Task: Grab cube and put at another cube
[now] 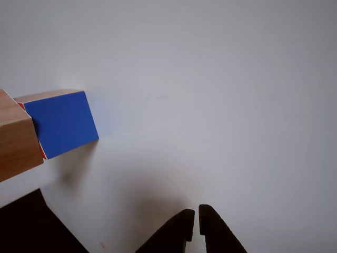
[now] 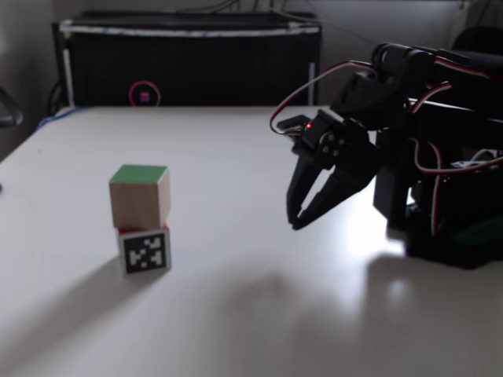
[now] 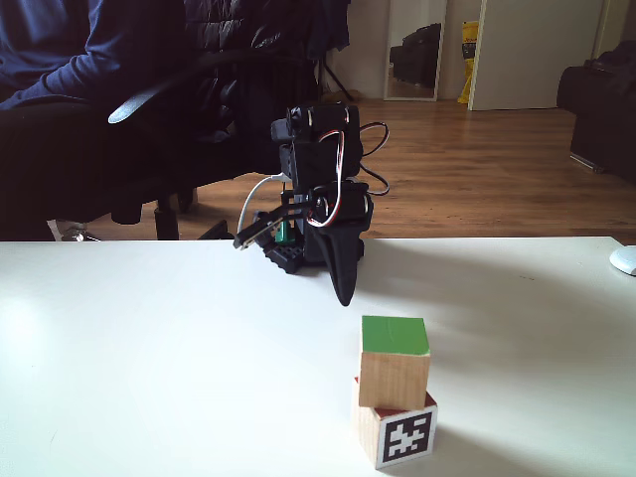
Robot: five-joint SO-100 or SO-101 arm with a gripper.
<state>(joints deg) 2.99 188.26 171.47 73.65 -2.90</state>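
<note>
The cube (image 2: pixel 140 196), light wood with a green top, stands stacked on another cube (image 2: pixel 145 251), one whose front face carries a black-and-white marker. Both fixed views show the stack, with the cube (image 3: pixel 394 363) sitting slightly askew on another cube (image 3: pixel 397 432). In the other view, the cube's (image 1: pixel 10 137) wood side is at the left edge, above another cube's (image 1: pixel 60 124) blue face. My gripper (image 2: pixel 295 221) hangs to the right of the stack, well apart from it, shut and holding nothing. Its fingertips (image 1: pixel 185 221) nearly touch, and the gripper (image 3: pixel 343 296) points down at the table.
The arm's base (image 2: pixel 456 212) with its cables stands at the table's right side. A black box (image 2: pixel 189 59) lines the far edge. A person in dark clothes (image 3: pixel 60 60) sits on a chair behind the table. A pale rounded object (image 3: pixel 624 260) lies at the right edge.
</note>
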